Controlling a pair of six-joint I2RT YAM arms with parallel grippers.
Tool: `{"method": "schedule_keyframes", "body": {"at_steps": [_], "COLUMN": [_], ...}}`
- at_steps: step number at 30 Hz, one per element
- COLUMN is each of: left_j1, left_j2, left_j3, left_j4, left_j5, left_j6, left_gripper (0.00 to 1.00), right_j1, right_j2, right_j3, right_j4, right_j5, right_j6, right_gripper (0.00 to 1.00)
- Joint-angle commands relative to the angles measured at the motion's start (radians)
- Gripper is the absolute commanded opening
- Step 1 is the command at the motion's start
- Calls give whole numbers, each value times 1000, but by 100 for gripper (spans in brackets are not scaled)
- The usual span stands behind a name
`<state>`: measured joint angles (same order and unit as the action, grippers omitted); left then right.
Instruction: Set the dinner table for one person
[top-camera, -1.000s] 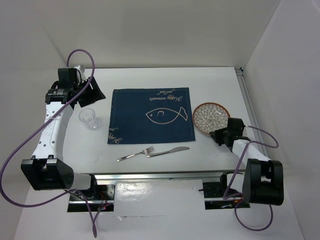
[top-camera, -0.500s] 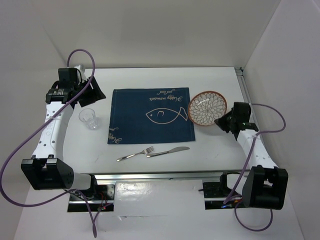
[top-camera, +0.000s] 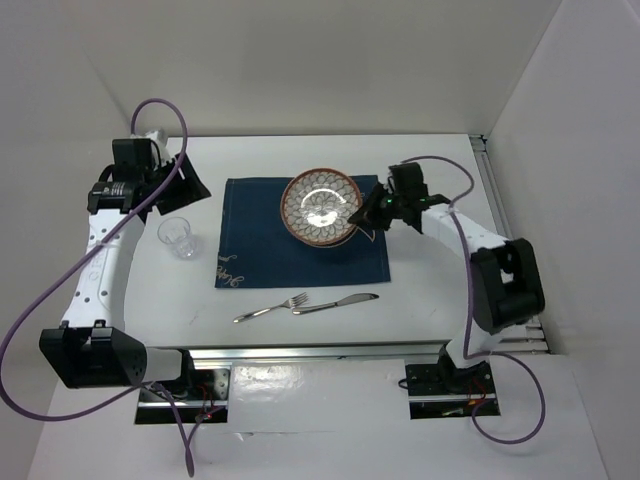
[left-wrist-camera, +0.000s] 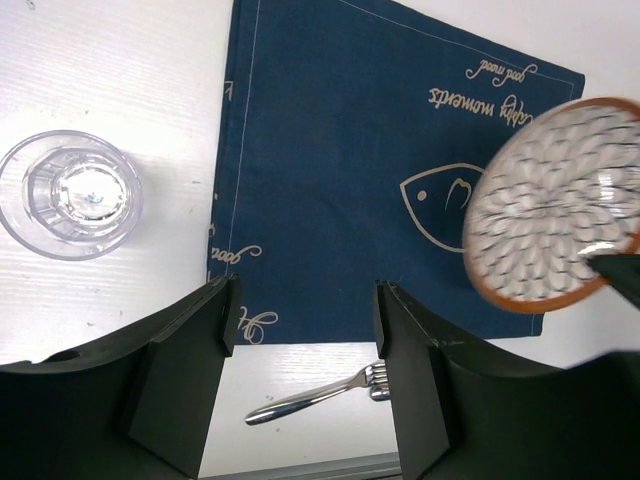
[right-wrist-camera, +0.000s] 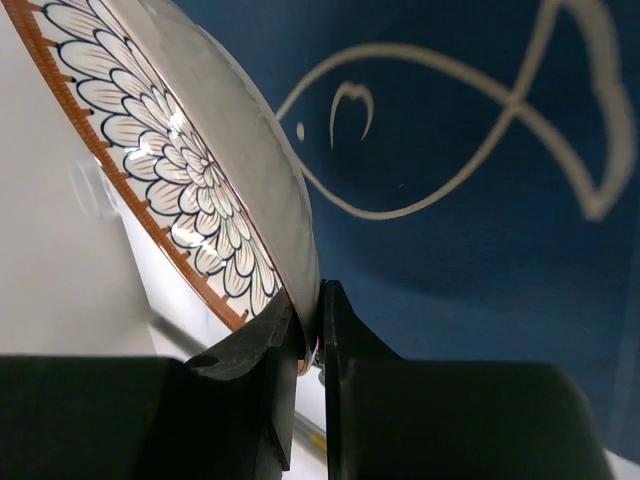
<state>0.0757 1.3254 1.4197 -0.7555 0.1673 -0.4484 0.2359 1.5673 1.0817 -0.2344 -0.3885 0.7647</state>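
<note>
Dinner table (top-camera: 440, 165): right hand (top-camera: 362, 213) pinches plate (top-camera: 318, 205) rim above navy placemat (top-camera: 260, 245).

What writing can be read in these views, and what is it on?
"good mood": gold script on the navy placemat, at its far right corner, upside down in the left wrist view.
"Happy moments": the line right beside it, same script.
Script at the placemat's near left corner: too small to read.
Nothing else legible.

On the blue placemat (left-wrist-camera: 340, 180), near its far right corner, upside down in pale curly letters: "good mood" next to the far edge, "happy moments" just under it. More curly letters by the near left corner, too small to read.
</note>
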Motion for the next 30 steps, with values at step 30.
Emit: {"method": "schedule_keyframes", "body": {"at_steps": [30], "left_j1": [-4], "left_j2": [-49], "left_j3": [-90], "left_j4": [-11], "left_j5": [-26], "left_j6": [1], "left_gripper": [74], "right_j1": [129], "right_j2": [361], "right_j3": [161], "right_j4": [207], "right_j5": [-202], "right_j6": [120], "right_gripper": [0]}}
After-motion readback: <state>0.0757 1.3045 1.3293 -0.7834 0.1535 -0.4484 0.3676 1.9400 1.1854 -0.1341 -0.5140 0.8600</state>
